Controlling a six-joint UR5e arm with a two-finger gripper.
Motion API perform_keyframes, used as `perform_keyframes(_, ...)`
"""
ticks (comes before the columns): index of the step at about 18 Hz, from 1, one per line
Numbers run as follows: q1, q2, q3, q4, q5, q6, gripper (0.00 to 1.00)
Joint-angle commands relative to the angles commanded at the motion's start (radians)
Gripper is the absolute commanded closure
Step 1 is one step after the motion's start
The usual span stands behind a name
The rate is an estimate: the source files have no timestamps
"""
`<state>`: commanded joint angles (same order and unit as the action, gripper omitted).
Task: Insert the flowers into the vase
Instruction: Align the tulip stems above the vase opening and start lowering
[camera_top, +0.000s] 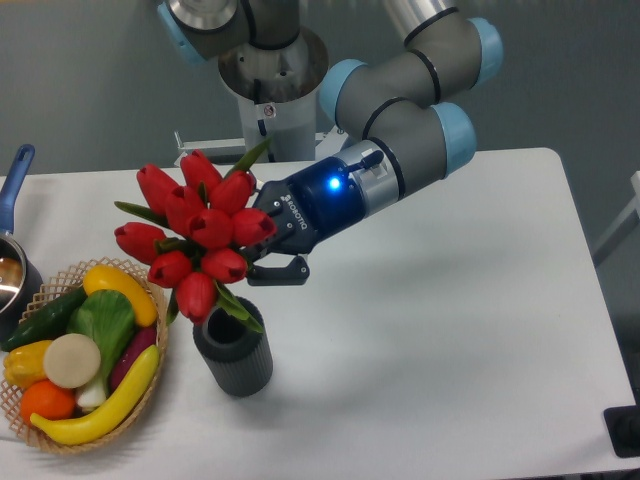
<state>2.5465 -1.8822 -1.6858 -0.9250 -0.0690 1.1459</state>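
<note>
Camera view: flowers (195, 232) held tilted, buds up-left, low end w/ leaves just over vase (233, 356) mouth, not clearly inside. Gripper (268, 245) clamps the stems from the right, approx. horizontal. Vase stands on worktop (450, 330) beside veg basket (80, 355). Bunch needs righting, then down.

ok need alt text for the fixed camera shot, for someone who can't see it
A robot arm's gripper holds a bunch of red tulips tilted over a small dark grey ribbed vase on a white table. Left of the vase sits a wicker basket of vegetables, with a blue-handled pot at the far left edge.
</note>
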Motion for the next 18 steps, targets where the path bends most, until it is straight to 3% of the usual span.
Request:
perform_keyframes(7, -0.009, -0.028, -0.006, 0.000, 0.000, 0.060, 0.73)
perform_keyframes(18, -0.011, -0.044, -0.078, 0.003, 0.017, 0.169, 0.73)
